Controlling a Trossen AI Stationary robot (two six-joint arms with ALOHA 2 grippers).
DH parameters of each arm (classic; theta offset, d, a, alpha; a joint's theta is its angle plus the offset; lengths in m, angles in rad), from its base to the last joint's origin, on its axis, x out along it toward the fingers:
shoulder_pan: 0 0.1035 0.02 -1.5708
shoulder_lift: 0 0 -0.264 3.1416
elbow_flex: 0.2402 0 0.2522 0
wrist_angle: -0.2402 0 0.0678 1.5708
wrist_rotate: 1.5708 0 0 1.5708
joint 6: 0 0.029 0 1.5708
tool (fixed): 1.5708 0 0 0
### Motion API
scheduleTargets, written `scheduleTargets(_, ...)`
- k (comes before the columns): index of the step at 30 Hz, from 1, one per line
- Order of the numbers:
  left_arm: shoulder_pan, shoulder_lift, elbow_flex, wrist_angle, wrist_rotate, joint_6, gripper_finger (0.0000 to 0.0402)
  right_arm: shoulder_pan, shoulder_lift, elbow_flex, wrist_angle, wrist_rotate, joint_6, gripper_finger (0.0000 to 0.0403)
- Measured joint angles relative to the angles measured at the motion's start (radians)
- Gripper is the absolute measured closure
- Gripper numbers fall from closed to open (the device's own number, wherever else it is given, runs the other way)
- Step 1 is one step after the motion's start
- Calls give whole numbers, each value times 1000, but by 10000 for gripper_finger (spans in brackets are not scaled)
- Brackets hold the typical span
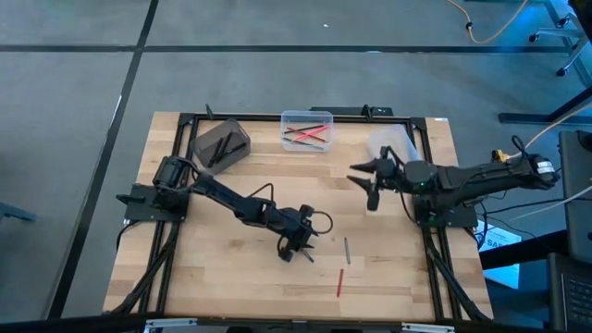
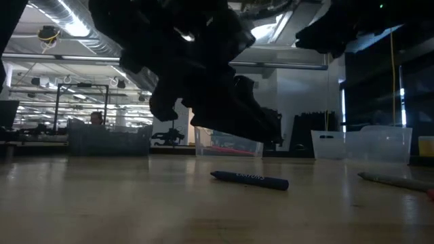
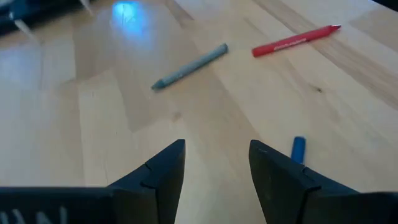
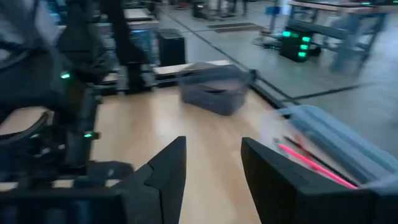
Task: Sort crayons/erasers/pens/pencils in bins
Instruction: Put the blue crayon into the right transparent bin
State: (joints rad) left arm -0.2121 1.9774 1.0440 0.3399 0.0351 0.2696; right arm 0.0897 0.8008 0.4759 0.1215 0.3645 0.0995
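3 bins are lined along the far edge of the table (image 1: 231,277): an opaque dark grey bin (image 1: 220,144) toward the far left corner, a clear bin (image 1: 306,131) at the middle of that edge, and a whitish translucent bin (image 1: 393,143) toward the far right corner. Red and pink sticks (image 1: 308,135) are seen inside the clear bin; the contents of the dark grey bin are hard to make out, and the whitish bin is partly covered by the right arm.

The left end effector (image 1: 298,246) is held low over the middle of the table, toward the near edge. Its fingers (image 3: 163,175) are seen apart in the left wrist view, with bare wood between them and nothing gripped. A blue crayon (image 3: 298,149) lies just beside it; in the left wrist view it is cut off behind 1 finger, while in the low view it is shown whole on the wood (image 2: 249,179). A grey crayon (image 1: 346,250) and a red crayon (image 1: 339,283) lie farther toward the near right corner, apart from each other.

The right end effector (image 1: 363,178) is held above the table near the whitish bin, toward the right edge. Its fingers (image 4: 166,177) are spread apart and nothing is held. In the low view both arms are shown only as dark silhouettes.
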Motion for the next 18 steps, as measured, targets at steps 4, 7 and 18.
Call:
scheduleTargets(4,-34,0,16,-30,-105,29,230,77,49,0,58,21,0,245)
scheduleTargets(7,-57,-29,24,-91,-230,29,230,129,94,0,80,67,10,245)
scheduleTargets(18,-63,-296,-189,-20,-163,-74,230,223,191,1,213,90,25,244)
